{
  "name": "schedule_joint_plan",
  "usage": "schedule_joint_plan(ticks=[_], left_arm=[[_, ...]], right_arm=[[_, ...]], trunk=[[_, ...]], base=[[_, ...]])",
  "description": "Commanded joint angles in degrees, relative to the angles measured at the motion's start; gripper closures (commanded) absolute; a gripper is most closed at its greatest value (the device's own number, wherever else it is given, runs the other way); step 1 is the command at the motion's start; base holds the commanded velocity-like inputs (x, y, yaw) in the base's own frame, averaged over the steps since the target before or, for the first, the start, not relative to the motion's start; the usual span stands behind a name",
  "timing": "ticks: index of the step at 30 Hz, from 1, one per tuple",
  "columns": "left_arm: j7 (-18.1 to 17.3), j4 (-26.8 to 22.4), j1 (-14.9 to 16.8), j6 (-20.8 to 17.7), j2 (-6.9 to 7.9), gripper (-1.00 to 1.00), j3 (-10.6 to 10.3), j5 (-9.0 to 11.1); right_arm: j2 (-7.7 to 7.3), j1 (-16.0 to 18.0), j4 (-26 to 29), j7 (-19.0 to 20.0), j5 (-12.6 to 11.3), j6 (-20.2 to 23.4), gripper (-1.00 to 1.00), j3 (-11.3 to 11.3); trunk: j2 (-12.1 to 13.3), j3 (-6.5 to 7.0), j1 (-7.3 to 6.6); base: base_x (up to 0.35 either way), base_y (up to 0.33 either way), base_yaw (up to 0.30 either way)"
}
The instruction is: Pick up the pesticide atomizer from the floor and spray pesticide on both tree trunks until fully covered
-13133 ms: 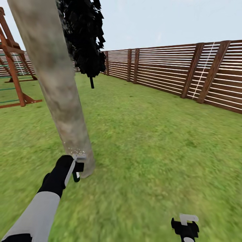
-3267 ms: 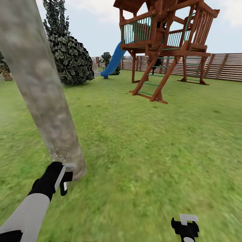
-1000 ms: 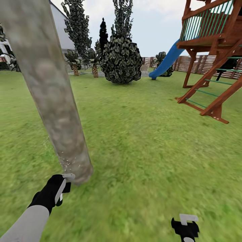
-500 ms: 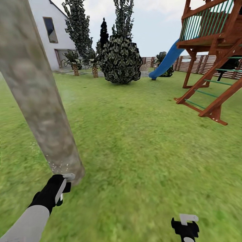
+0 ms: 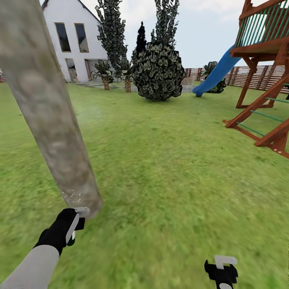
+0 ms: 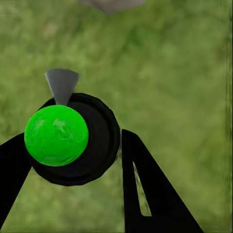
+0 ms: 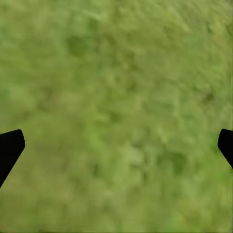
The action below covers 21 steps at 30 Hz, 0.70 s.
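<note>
A thick, mottled grey-brown tree trunk (image 5: 52,120) leans across the left of the head view, rising from the lawn (image 5: 172,172). My left gripper (image 5: 76,224) is low beside the trunk's base, shut on the pesticide atomizer (image 6: 73,141). In the left wrist view the atomizer is a round black body with a bright green knob and a grey nozzle, held between my two black fingers (image 6: 141,184). White specks (image 5: 72,196) dot the trunk just above the gripper. My right gripper (image 5: 222,269) hangs open over bare grass, its fingertips wide apart (image 7: 119,143).
A wooden playset (image 5: 265,80) with a blue slide (image 5: 214,74) stands at the right. A round dark bush (image 5: 158,72), tall narrow trees, short palms (image 5: 105,74) and a white house (image 5: 72,40) lie far ahead. A slat fence (image 5: 241,76) runs behind the slide.
The camera has swung left around the trunk: fence, then playset, now the white house in view. My left gripper stays at the trunk's base with the atomizer; the right gripper is unchanged.
</note>
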State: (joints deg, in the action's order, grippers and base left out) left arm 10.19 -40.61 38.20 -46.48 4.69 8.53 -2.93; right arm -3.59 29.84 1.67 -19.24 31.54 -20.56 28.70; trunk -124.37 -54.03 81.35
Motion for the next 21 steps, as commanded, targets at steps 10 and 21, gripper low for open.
schedule_joint_plan(ticks=[10,21], left_arm=[[-0.1,-0.2,0.0,-0.3,-0.03,1.0,0.1,-0.3],[-1.0,-3.4,0.5,-3.4,1.39,1.0,0.3,-0.4]], right_arm=[[-0.01,0.0,-0.1,-0.2,0.6,-0.2,-1.0,0.5],[-0.01,0.0,-0.1,-0.2,0.5,-0.2,-1.0,0.5]], trunk=[[0.0,-0.05,0.01],[0.0,-0.05,0.01]], base=[[0.138,-0.282,0.044],[0.011,-0.015,0.273]])
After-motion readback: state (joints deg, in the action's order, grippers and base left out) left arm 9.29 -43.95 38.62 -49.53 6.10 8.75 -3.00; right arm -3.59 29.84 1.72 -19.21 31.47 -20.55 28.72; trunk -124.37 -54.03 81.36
